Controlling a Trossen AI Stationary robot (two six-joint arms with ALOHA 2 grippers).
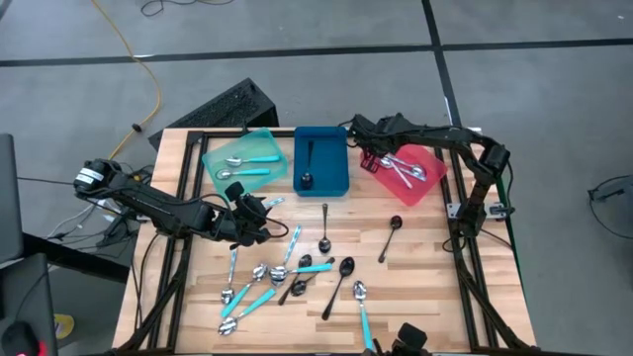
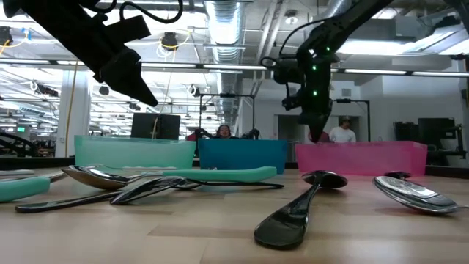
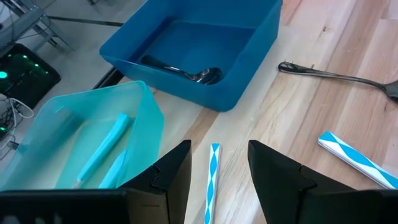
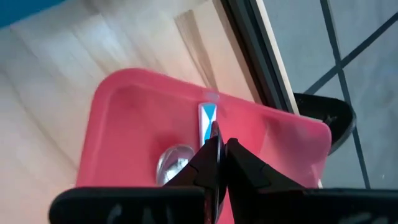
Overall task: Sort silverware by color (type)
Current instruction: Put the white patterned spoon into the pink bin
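My left gripper (image 1: 259, 210) (image 3: 217, 149) hangs open just off the near right corner of the teal tray (image 1: 242, 158). Its fingers hang well above the table, short of a teal-handled spoon's handle (image 3: 213, 177), which lies on the table. My right gripper (image 1: 368, 158) (image 4: 219, 140) is shut, pointing down over the red tray (image 1: 427, 188), which holds spoons (image 1: 404, 168). Two teal-handled spoons (image 1: 247, 163) lie in the teal tray. One black spoon (image 1: 308, 168) lies in the blue tray (image 1: 336, 138). Several mixed spoons (image 1: 282, 275) lie scattered on the near table. My right gripper's shut fingertips (image 4: 211, 152) stand from above over the end of a teal-handled spoon's handle (image 4: 207, 115) in the red tray. The fingers hide what lies below them, so I cannot tell whether they touch it.
Black spoons lie singly at mid-table (image 1: 324, 232) (image 1: 391, 237) (image 1: 339, 282), and a teal-handled one sits near the front edge (image 1: 363, 314). The three trays line the far side. People show in the room beyond the table (image 2: 341, 132). Bare wood lies at the near right (image 1: 445, 287).
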